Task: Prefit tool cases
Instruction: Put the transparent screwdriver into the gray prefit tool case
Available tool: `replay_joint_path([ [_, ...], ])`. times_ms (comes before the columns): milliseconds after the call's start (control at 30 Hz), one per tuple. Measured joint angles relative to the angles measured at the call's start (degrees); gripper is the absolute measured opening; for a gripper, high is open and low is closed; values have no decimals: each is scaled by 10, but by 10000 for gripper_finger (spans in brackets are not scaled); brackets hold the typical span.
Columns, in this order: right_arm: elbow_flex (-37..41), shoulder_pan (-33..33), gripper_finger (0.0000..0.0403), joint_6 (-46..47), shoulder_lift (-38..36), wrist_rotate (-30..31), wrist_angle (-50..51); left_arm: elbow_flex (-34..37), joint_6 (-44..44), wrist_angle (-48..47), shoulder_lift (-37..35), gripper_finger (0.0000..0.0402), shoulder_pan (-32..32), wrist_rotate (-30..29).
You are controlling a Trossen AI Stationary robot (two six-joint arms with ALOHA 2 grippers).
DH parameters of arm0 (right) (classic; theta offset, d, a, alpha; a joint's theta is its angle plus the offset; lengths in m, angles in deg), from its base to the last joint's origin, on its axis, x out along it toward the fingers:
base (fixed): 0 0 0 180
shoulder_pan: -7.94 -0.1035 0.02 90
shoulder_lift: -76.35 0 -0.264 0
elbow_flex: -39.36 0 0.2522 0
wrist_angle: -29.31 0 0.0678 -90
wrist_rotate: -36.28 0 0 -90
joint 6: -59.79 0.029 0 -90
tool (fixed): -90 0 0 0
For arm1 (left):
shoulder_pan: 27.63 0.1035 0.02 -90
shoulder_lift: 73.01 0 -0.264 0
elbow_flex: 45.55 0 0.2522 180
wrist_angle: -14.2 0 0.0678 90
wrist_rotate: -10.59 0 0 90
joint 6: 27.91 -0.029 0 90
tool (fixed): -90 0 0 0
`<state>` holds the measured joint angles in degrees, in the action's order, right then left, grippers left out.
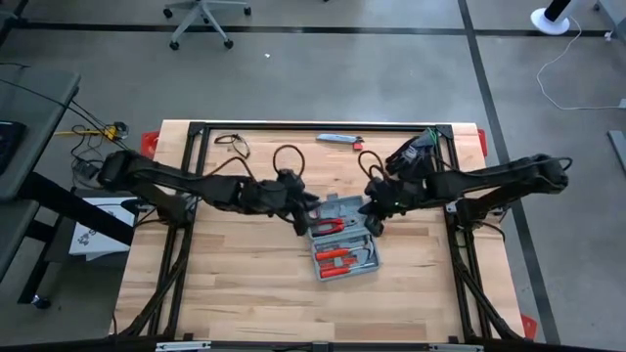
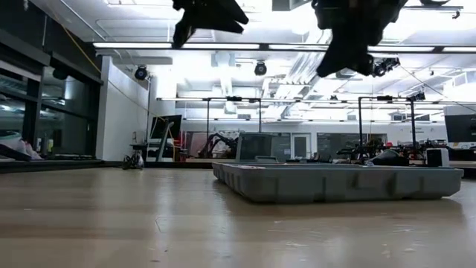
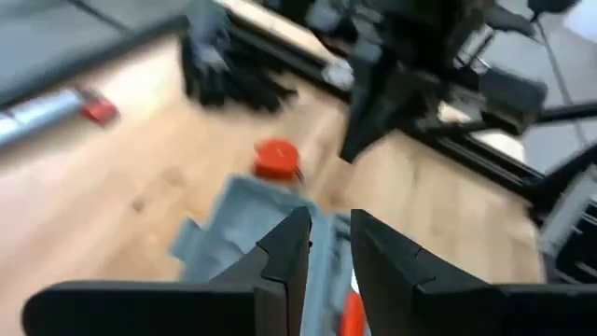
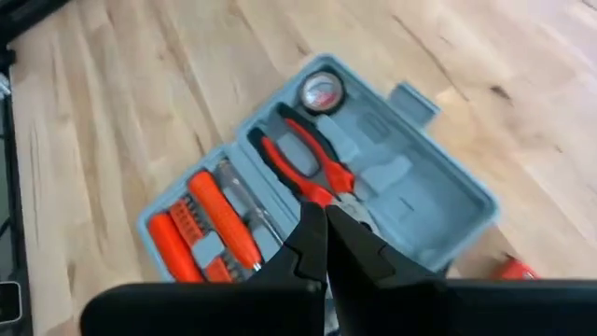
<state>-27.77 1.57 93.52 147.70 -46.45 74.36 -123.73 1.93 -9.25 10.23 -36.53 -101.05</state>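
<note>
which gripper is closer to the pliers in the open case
Right. The right gripper hangs shut directly over the pliers in the tool case; the left gripper sits off the case's left edge.

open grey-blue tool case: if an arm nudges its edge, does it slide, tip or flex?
The grey-blue rectangular plastic hinged case lies opened flat on the wooden table, so it probably slides rather than tips. It looks like rigid moulded plastic, though it may fold at the hinge. The red-handled pliers and screwdrivers add weight and could rattle loose.
</note>
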Motion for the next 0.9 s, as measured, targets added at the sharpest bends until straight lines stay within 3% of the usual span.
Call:
replay_joint_path([
  [167,-1,0,0,35,-13,24,37,0,-43,-1,-6,74,25,1],
  [500,-1,-17,0,68,36,40,42,0,-22,-2,93,71,41,144],
  [700,-1,-44,0,68,111,-2,23,0,20,4,186,10,12,204],
  [900,-1,-65,0,70,198,-45,-57,0,52,53,242,2,-3,240],
])
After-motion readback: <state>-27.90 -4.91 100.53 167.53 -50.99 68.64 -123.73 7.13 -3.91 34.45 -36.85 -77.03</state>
